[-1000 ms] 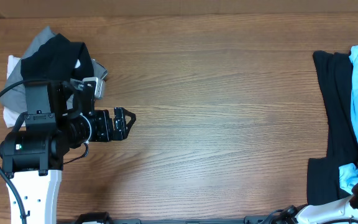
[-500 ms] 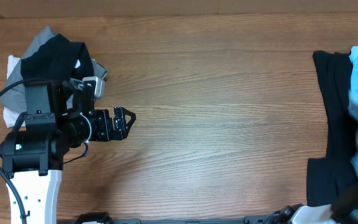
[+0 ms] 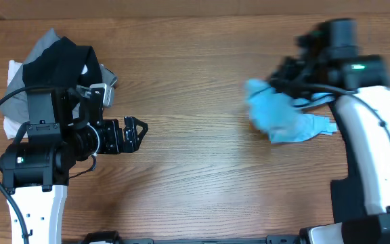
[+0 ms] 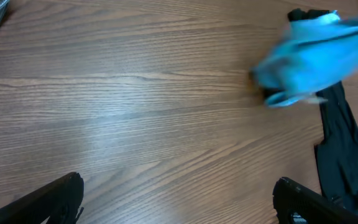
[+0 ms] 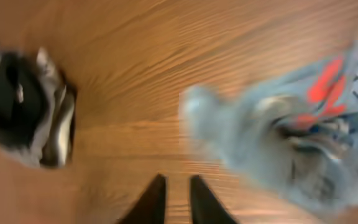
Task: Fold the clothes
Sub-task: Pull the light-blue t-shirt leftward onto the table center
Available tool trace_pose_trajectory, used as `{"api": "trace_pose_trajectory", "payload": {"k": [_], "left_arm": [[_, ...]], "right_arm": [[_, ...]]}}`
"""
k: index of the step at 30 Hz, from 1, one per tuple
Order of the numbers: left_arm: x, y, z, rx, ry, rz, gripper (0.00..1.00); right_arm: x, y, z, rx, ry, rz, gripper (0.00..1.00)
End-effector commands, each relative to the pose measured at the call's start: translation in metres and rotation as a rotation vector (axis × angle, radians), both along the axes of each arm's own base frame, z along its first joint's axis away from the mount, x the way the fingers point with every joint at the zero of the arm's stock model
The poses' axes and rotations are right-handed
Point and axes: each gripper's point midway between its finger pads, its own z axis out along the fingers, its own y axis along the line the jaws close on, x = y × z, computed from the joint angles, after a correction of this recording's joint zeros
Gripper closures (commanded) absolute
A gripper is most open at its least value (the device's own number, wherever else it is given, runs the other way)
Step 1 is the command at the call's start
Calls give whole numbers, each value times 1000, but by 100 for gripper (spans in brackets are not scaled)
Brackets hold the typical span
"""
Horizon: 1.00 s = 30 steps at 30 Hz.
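The sky-blue T-shirt (image 3: 283, 118), bunched and blurred, is over the middle-right of the table. The right wrist view shows its red print (image 5: 325, 90) lying right of my fingers, not between them. My right gripper (image 3: 279, 85) is just above it in the overhead view; its jaws (image 5: 182, 199) stand a narrow gap apart with bare wood between. A pile of black, grey and white clothes (image 3: 53, 61) sits at the far left, behind my left gripper (image 3: 135, 132). That gripper (image 4: 179, 205) is wide open over bare wood. A black garment (image 4: 340, 155) lies beyond the blue one.
The wooden table (image 3: 195, 169) stretches between the two arms. The left arm's body (image 3: 39, 156) and its cable stand at the front left. The right arm's white link (image 3: 371, 149) runs down the right side, covering the spot where the black garment lay.
The right arm has swung from the far right edge toward the table's middle, bringing the blue T-shirt with it. Its jaws have parted slightly. The left arm has not moved.
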Motion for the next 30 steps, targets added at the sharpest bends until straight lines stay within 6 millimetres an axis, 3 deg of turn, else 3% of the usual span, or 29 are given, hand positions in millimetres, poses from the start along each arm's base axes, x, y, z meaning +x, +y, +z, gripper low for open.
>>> {"api": "trace_pose_trajectory", "payload": {"k": [1, 3, 5, 6, 10, 14, 16, 20, 23, 26, 30], "left_arm": [[2, -4, 14, 3, -50, -37, 0], [2, -4, 15, 2, -51, -38, 0], [1, -5, 14, 0, -45, -39, 0], [0, -5, 14, 0, -40, -39, 0], [-4, -5, 11, 2, -23, -43, 0], [-5, -4, 10, 8, -22, -48, 0], [-3, -4, 11, 9, -31, -48, 0], [1, -4, 14, 10, -51, -48, 0], [3, -4, 15, 12, -63, -48, 0], [5, -4, 17, 12, -72, -48, 0], [5, -4, 17, 12, -72, -48, 0]], "right_arm": [[-2, 47, -5, -8, -19, 92, 66], [-2, 78, -7, -8, -61, 179, 38], [-2, 91, -8, -51, -114, 250, 27], [1, 85, -12, -104, -120, 226, 26], [7, 39, -25, -226, -57, 73, 18], [8, -40, -37, -254, 74, -127, 14], [7, -70, -44, -231, 125, -195, 13], [-11, -90, -74, -159, 248, -161, 16], [-29, -93, -109, -163, 348, -159, 16], [-47, -80, -141, -135, 409, -127, 16], [-63, -62, -180, -109, 431, -89, 4]]}}
